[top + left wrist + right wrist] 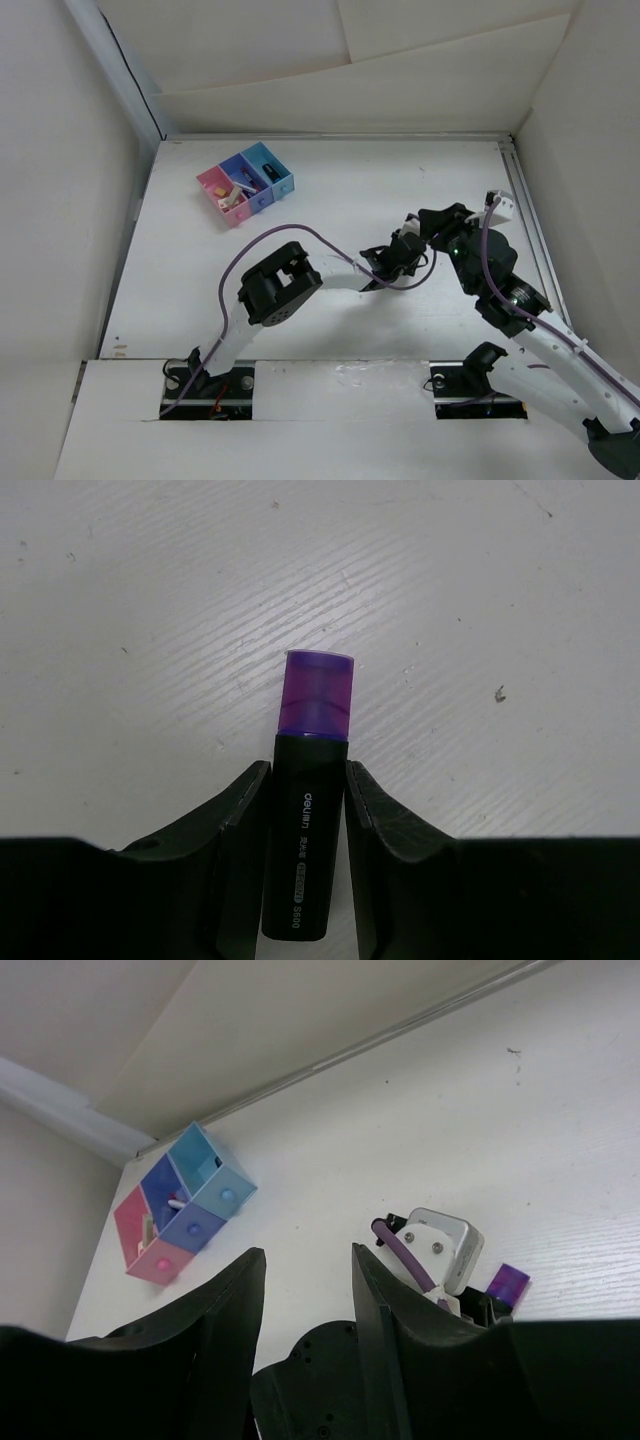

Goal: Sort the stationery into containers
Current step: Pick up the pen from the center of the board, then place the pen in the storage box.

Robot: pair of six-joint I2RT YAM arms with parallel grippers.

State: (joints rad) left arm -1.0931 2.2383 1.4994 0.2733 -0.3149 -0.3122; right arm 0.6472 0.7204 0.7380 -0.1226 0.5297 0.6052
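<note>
- Currently my left end effector (307,772) pinches a purple-capped marker (305,840). One finger presses each side of its black barrel.
- The translucent purple cap sticks out past my fingertips, pointing away from the wrist. White lettering runs along the barrel.
- The marker is over bare white tabletop (150,600). I cannot tell from the wrist view whether it touches the surface or hangs just above it.
- My right end effector (307,1255) is only partly open with nothing between its fingers.
- From the right wrist I look down on the left wrist. The purple cap shows just beside its camera mount.
- Top view: both end effectors sit close together right of centre on the tabletop, the right one just beyond the left.
- The containers are three joined bins in a row, well apart from both end effectors, near the far left corner.
- Order, left to right in the top view: pink bin (236,213), medium blue bin (261,199), light blue bin (284,185).
- Pale pieces lie in the pink bin. Something thin with a white end lies in the medium blue bin. Both are too small to name.
- I cannot make out the contents of the light blue bin.
</note>
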